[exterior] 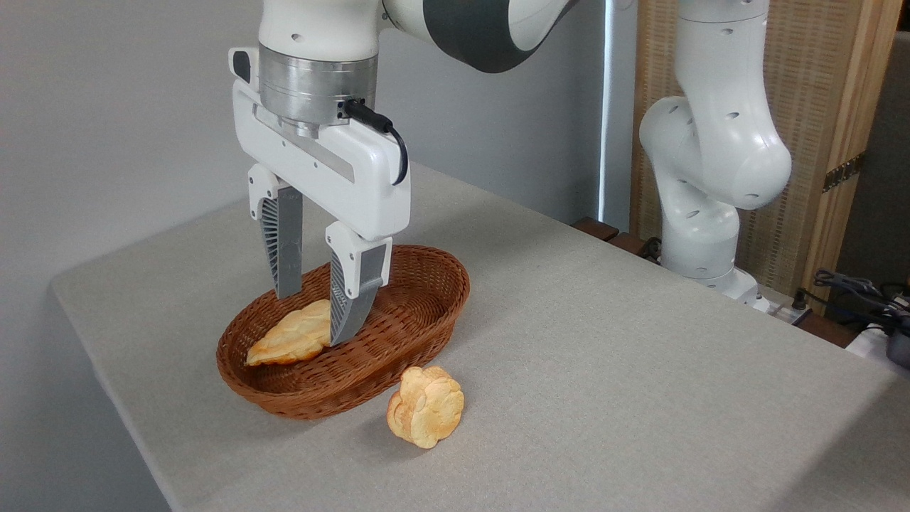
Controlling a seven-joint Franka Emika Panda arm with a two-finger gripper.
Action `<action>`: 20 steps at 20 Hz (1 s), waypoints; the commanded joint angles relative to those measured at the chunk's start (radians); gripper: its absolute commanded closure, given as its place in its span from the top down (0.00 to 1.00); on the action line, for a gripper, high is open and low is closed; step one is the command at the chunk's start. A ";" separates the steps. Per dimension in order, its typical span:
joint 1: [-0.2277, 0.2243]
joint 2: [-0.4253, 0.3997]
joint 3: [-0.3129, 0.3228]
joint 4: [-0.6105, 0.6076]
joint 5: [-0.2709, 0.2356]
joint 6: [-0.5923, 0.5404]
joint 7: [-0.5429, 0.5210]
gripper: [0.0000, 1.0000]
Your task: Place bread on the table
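Gripper (318, 314) fingers spread, hanging over wicker basket (419, 281) near worktop's (604, 355) left edge. Bread (291, 336) lies in basket, long axis running toward left edge, below the fingers. Small bun (425, 406) on worktop just beside basket.

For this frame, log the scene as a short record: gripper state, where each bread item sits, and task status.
gripper: open, fingers pointing down, over the basket and the bread
bread: long golden pastry lying inside the basket, right end hidden behind the nearer finger
basket: oval brown wicker, on the table
bun: small round, on the cloth just in front of the basket
table: light grey speckled cloth
contact: cannot tell whether the fingers touch the bread
task status: not done, bread not yet on the table
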 commanded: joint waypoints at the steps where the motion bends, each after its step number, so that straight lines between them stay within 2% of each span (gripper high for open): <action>1: -0.020 -0.025 0.040 -0.028 -0.026 0.028 0.006 1.00; 8: -0.017 -0.024 0.031 -0.028 -0.026 0.028 0.009 1.00; 10: 0.019 -0.024 0.019 -0.028 -0.027 0.028 0.010 1.00; 12: 0.119 -0.024 -0.088 -0.028 -0.030 0.028 0.012 1.00; 14: 0.189 -0.024 -0.157 -0.028 -0.033 0.028 0.012 1.00; 20: 0.200 -0.024 -0.173 -0.028 -0.033 0.026 0.010 1.00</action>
